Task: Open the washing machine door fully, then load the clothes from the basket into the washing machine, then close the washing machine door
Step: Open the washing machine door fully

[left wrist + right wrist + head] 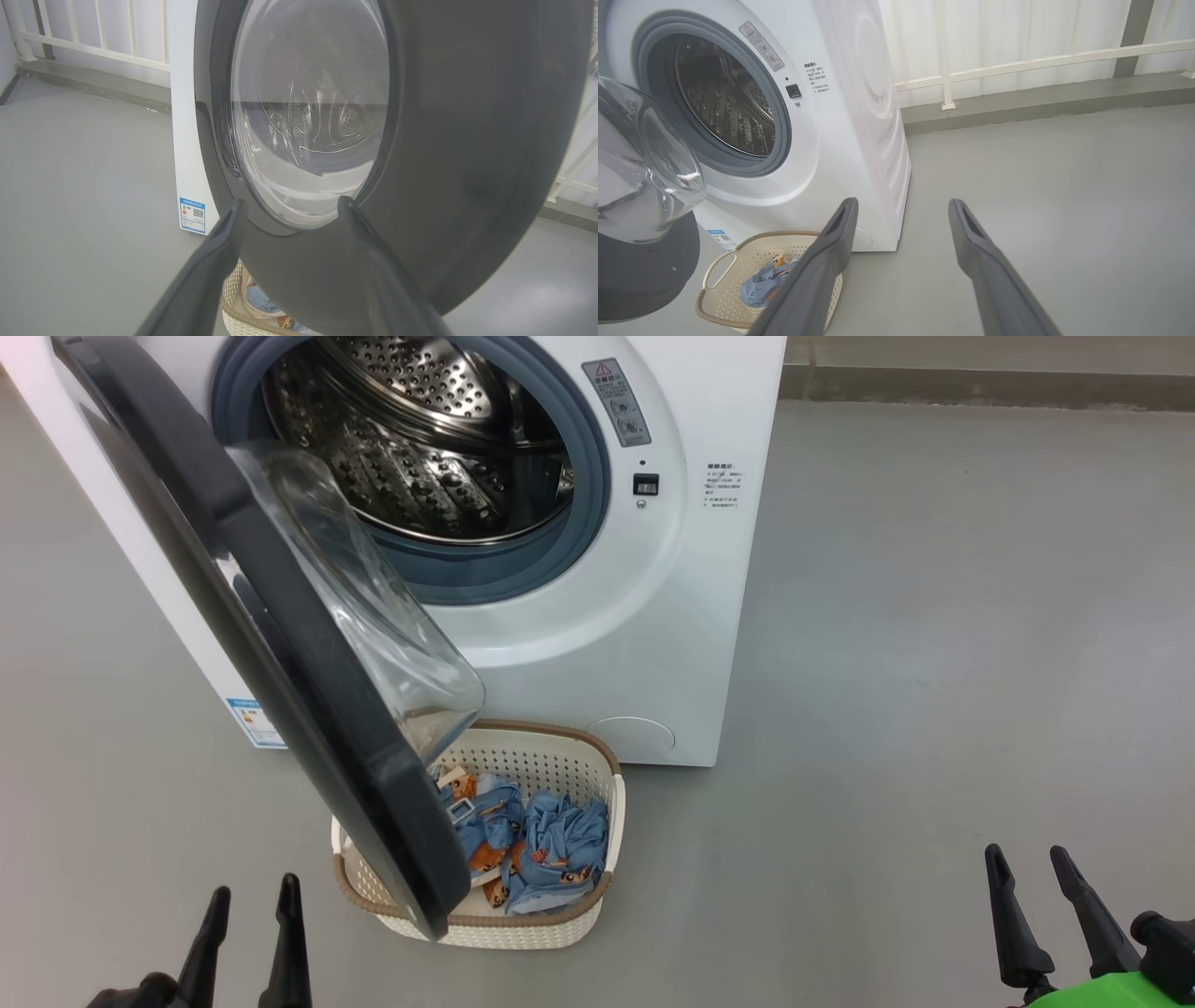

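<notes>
The white washing machine (709, 616) stands ahead with its steel drum (420, 439) exposed. Its black door (280, 644) hangs partly open, swung out over the cream basket (560, 765) on the floor. Light blue clothes (551, 845) with orange print lie inside the basket. My left gripper (250, 891) is open at the lower left, just short of the door's outer face (467, 140), empty. Low at the right my right gripper (1027, 863) is open and empty over bare floor, the basket (724, 284) to its left.
Grey floor (934, 663) spreads to the right of the machine. A white railing (1017, 65) and a low kerb run behind it. A blue label sticker (192, 215) sits low on the machine's front.
</notes>
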